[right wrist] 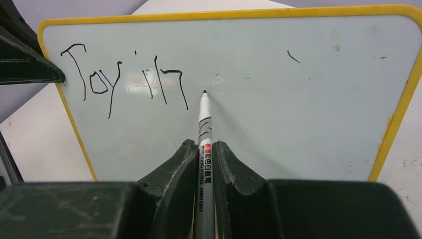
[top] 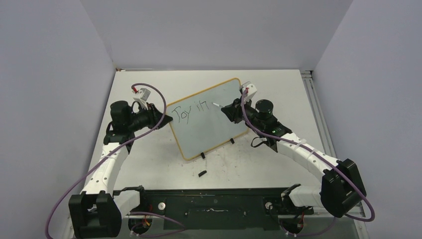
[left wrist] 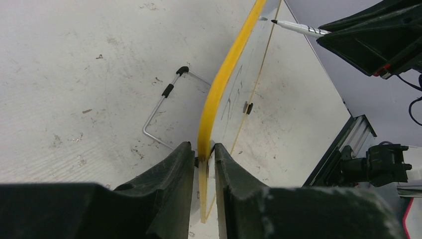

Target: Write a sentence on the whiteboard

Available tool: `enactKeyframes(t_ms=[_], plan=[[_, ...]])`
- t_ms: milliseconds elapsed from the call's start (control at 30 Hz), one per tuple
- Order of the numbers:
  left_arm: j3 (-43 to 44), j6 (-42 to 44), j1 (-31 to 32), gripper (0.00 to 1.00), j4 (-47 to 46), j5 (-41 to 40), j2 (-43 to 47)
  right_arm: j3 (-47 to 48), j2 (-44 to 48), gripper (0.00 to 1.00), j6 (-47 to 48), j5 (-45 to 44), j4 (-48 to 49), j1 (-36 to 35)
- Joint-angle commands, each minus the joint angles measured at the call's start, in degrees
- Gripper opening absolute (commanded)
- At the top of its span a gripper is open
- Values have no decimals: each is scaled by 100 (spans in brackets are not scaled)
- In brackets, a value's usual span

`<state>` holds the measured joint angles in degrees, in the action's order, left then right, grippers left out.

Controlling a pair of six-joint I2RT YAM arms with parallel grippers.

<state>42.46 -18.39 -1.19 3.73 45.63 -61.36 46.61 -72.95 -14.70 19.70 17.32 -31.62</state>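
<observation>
Our right gripper (right wrist: 205,147) clamps a slim white black-tipped marker (right wrist: 204,122), tip right by the black handwritten sentence (right wrist: 124,79), "Joy in". The glossy yellow-framed whiteboard (right wrist: 308,109) stands propped on the white table (top: 149,164). We judge it light, stiff and tippy, so our left gripper (left wrist: 204,149) pinches its frame edge.

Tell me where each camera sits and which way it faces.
Top external: above and behind, looking down on the whiteboard; left arm and right arm show.
Left wrist: behind the left gripper, sighting along the whiteboard's yellow edge; its fingers straddle it.
Right wrist: behind the right gripper, facing the written side; its fingers hold the marker.
Shared: both wrist views show the marker tip.
</observation>
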Motion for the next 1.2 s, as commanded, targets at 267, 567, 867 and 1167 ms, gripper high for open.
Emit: enactKeyframes(t_ms=[267,567,867,1167], plan=[[159,578,70,0,212,-130,67,253,-39,5,90,-248,477,-100],[159,930,299,0,456,-242,138,259,-91,5,83,-291,535,-114],[157,1000,312,0,519,-273,208,261,-101,5,143,-726,381,-126],[155,1004,312,0,524,-254,221,217,-31,5,134,-1101,324,-108]])
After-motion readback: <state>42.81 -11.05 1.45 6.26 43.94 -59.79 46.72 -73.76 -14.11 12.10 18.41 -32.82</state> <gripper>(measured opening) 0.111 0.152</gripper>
